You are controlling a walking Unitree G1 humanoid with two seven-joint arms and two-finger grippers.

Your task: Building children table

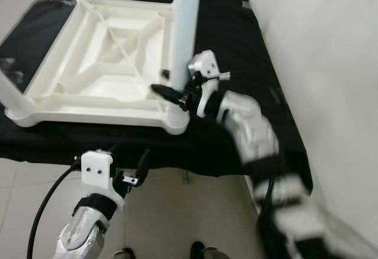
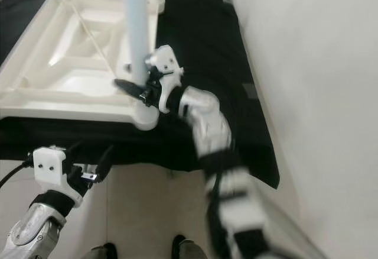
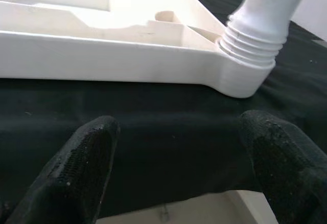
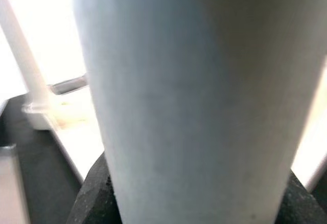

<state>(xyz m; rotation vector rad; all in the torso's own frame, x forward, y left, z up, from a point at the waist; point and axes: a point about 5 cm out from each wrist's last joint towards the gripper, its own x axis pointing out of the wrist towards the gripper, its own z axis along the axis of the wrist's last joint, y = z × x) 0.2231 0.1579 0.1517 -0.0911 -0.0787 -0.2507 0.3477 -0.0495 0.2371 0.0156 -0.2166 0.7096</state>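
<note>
Right pincer (image 1: pixel 171 96) was clamped round the pale blue-white leg (image 1: pixel 184 28) low down, just above the corner socket, black fingers (image 1: pixel 167 92) wrapping both sides of the tube. Rt wrist view: leg right up against the lens, smooth round tube, black pads at its base on both sides. Leg stood upright in the near right corner of the upturned tabletop (image 1: pixel 100 64), threaded collar (image 3: pixel 254 42) w/ ridged rings seated in the rounded corner boss. Tabletop was white plastic, underside up, ribbed w/ diagonal braces running to a raised square centre, deep rim all round. Another white leg (image 1: pixel 9 90) stood at the near left corner, a third at the far side. Whole thing sat on a black cloth (image 1: pixel 236 46) over the table, near its front edge, pale wall just to the right. Left pincer (image 1: pixel 131 173) hung below the cloth's edge, in front of the table, fingers (image 3: pixel 84 162) spread wide apart, holding nothing. Tiled floor (image 1: pixel 171 211) below, shoe tips at bottom of view.
</note>
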